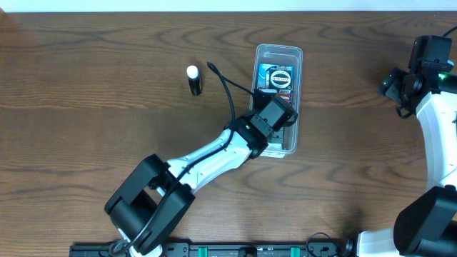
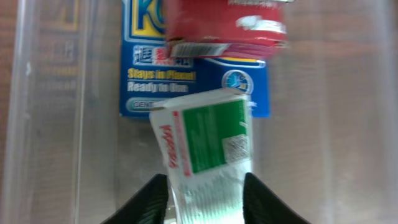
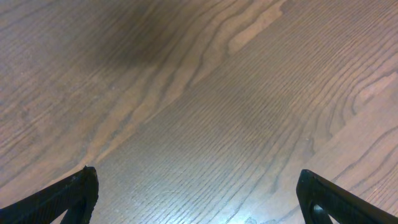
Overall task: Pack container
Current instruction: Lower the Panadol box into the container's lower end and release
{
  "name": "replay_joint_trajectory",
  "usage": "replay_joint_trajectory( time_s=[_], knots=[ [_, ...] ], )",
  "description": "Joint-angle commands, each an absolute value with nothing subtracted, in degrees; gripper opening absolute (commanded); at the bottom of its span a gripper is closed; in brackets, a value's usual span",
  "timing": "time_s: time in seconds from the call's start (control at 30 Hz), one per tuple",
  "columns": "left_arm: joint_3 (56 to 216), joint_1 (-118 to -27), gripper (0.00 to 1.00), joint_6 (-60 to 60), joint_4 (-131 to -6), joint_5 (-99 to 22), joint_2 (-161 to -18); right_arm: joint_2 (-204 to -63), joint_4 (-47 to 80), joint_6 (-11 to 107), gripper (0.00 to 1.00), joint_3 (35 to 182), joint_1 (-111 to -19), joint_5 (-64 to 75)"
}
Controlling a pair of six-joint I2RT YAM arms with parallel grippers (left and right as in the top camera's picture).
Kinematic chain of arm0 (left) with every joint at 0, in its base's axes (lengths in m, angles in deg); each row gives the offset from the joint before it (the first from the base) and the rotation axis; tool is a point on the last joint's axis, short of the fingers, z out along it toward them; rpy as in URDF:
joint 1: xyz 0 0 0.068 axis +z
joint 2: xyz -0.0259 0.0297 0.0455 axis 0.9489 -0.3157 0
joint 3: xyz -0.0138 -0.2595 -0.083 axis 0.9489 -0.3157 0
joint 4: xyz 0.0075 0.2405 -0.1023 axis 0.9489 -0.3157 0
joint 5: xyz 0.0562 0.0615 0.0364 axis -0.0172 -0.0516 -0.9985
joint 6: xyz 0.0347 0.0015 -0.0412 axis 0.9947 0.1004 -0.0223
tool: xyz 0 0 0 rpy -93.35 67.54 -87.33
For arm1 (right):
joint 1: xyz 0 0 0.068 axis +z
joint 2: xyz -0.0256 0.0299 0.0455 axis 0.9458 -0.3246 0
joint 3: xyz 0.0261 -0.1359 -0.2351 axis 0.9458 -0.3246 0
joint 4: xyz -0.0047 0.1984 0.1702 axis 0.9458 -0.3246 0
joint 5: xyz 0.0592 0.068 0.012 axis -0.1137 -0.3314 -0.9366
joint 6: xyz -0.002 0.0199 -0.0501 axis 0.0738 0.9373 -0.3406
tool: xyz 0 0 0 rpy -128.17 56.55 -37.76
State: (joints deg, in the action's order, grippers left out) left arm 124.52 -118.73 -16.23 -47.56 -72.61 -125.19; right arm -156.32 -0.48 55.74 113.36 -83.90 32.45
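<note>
The left wrist view shows the left gripper (image 2: 208,200) clamping a green-white packet (image 2: 211,134) inside the container (image 1: 279,48), where a blue card (image 2: 142,68) is already packed. A tube (image 1: 193,80) beside the container remains. The right gripper (image 3: 199,194) gapes empty, well apart.

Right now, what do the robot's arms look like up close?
Both arms are white tubes linked by chunky black joints. The left arm carries a looping black cable; the right arm shows a small green light. The left fingers and right fingers are black and tapered.
</note>
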Motion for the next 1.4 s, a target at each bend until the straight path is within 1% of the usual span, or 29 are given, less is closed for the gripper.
replay_joint_trajectory(
  time_s=[0.0,0.3,0.5,0.9,1.1,1.23,1.37],
  knots=[
    [125.37,-118.27,0.32,-15.58,-46.47,-73.97,-125.82,-156.63,-0.50,56.42,0.99,113.23,-84.12,33.02],
    [125.37,-118.27,0.32,-15.60,-45.60,-73.73,-125.82,-156.63,-0.50,56.42,0.99,113.23,-84.12,33.02],
    [125.35,-118.27,0.32,-15.62,-44.68,-70.29,-125.82,-156.63,-0.50,56.44,0.99,113.23,-84.12,33.02],
    [125.35,-118.34,0.32,-16.06,-44.31,-67.63,-125.82,-156.63,-0.50,56.42,0.99,113.23,-84.12,33.02],
    [125.37,-118.34,0.33,-15.97,-43.43,-62.47,-125.80,-156.63,-0.50,56.42,0.99,113.23,-84.12,33.04],
    [125.37,-118.34,0.33,-15.97,-42.67,-62.16,-125.80,-156.63,-0.50,56.44,0.99,113.23,-84.12,33.02],
    [125.92,-118.34,0.33,-12.87,-42.36,-58.75,-125.78,-156.63,-0.50,56.42,0.99,113.23,-84.12,33.02]
  ],
)
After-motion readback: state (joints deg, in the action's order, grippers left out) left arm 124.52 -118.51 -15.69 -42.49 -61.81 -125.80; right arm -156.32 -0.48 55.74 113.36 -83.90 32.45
